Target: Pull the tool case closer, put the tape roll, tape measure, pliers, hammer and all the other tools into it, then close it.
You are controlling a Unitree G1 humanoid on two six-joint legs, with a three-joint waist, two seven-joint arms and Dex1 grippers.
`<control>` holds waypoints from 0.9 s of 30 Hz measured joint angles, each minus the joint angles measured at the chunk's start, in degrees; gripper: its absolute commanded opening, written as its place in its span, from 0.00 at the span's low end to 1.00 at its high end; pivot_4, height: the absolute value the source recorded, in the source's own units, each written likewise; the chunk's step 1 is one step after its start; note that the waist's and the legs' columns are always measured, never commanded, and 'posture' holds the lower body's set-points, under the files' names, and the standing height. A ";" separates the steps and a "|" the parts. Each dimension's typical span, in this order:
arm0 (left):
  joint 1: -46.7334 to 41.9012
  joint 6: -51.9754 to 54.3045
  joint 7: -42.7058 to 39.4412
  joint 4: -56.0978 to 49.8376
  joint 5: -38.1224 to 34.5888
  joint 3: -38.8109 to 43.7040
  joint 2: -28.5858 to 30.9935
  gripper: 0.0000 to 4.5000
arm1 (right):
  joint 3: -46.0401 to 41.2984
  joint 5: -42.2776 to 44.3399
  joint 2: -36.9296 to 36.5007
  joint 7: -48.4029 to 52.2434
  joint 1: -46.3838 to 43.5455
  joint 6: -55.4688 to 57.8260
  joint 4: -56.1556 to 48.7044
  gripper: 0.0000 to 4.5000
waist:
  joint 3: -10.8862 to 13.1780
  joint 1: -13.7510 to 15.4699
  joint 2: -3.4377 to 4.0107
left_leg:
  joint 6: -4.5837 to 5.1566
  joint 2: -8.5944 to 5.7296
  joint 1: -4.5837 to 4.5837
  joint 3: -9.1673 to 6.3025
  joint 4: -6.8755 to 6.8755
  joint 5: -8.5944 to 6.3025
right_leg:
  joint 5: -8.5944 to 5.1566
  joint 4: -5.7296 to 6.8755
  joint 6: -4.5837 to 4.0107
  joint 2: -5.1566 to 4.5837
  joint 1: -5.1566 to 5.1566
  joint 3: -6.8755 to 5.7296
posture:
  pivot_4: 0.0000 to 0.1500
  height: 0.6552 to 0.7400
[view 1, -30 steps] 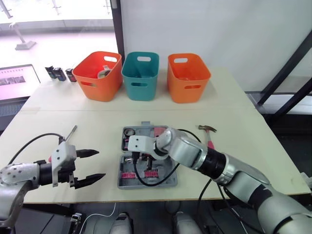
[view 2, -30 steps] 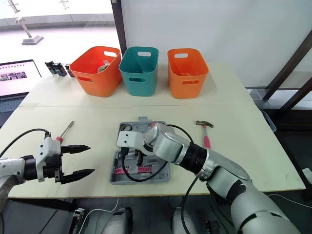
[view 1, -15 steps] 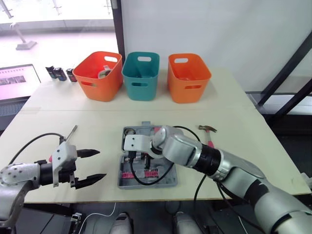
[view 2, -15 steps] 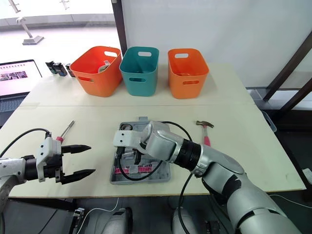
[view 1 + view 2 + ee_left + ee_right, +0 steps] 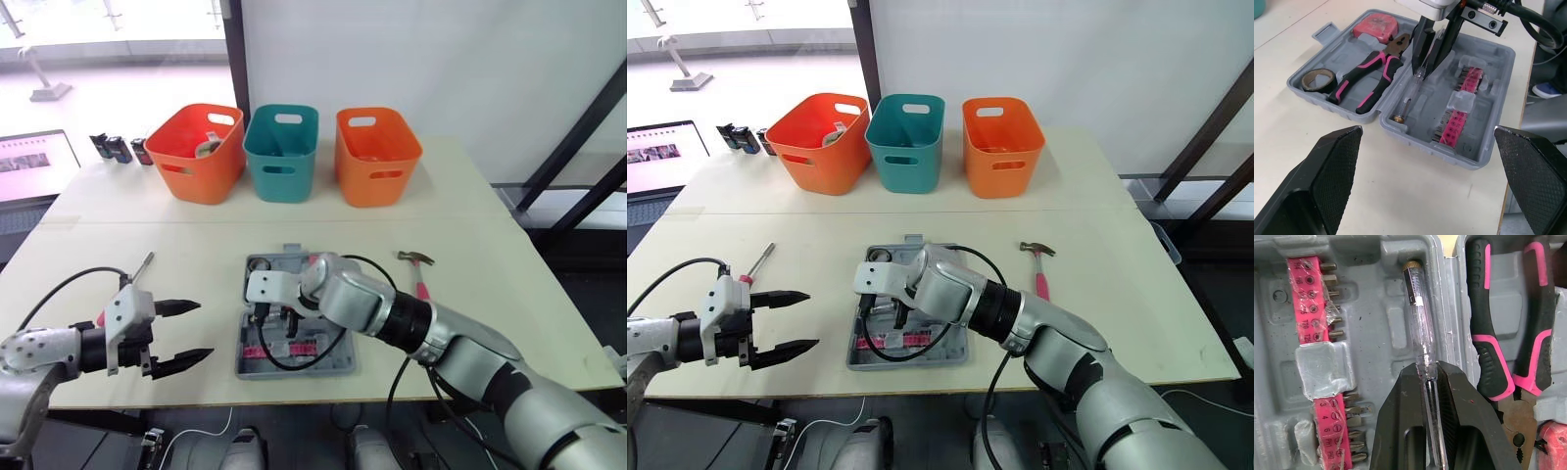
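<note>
The grey tool case [image 5: 339,366] lies open at the table's front middle. One half holds the tape roll [image 5: 1318,79], the pink tape measure [image 5: 1380,28] and the pink-handled pliers [image 5: 1374,83]. My right gripper [image 5: 1426,369] reaches down into the other half and is shut on a clear tester screwdriver [image 5: 1409,95], whose brass end rests in the case beside pink bit strips [image 5: 1459,105]. The hammer [image 5: 419,269] lies on the table right of the case. A pink-handled screwdriver [image 5: 142,266] lies to the left. My left gripper [image 5: 186,333] hovers open left of the case, holding nothing.
Two orange bins [image 5: 199,152] [image 5: 378,155] and a teal bin [image 5: 282,152] stand in a row at the back. Small dark objects [image 5: 118,147] sit at the back left beside a laptop [image 5: 34,157]. The table's front edge runs just below the case.
My right gripper has shifted a little to the left inside the case with the tester screwdriver. The left arm has stayed still.
</note>
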 measured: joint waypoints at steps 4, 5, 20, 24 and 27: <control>0.21 0.00 0.00 0.00 0.02 0.00 0.00 1.00 | -0.07 -0.28 0.28 -0.21 0.36 0.00 0.04 0.02 | -0.01 -0.01 -0.01 | -0.02 0.00 0.00 -0.01 0.02 0.01 | -0.05 0.35 0.08 0.01 -0.16 0.01 | 1.00 1.00; 0.21 0.00 0.01 0.00 0.02 0.00 0.00 1.00 | -0.07 -0.30 0.31 -0.25 0.43 0.00 0.04 0.02 | 0.00 -0.01 -0.01 | -0.02 0.00 0.00 -0.01 0.02 0.01 | -0.05 0.38 0.08 0.02 -0.18 0.01 | 1.00 1.00; 0.27 0.00 0.06 -0.01 0.01 0.00 -0.05 1.00 | -2.36 0.03 0.29 0.15 0.57 0.95 -2.02 0.60 | 0.00 -0.15 -0.01 | -0.03 0.00 0.00 -0.01 0.02 0.02 | -0.05 0.39 0.08 0.02 -0.20 0.02 | 1.00 1.00; 0.33 0.00 0.07 -0.02 0.00 0.00 -0.06 1.00 | -3.89 0.59 0.03 0.23 0.81 1.58 -3.47 0.60 | 0.00 -0.14 -0.01 | -0.03 0.00 0.00 -0.01 0.02 0.02 | -0.05 0.39 0.08 0.02 -0.20 0.02 | 1.00 1.00; 0.34 0.03 0.19 -0.07 0.01 -0.02 -0.11 1.00 | -6.78 1.70 -0.06 0.03 2.71 2.15 -6.13 0.42 | -0.01 -0.03 -0.01 | -0.03 0.00 0.00 -0.02 0.01 0.02 | -0.06 0.39 0.09 0.02 -0.20 0.02 | 1.00 1.00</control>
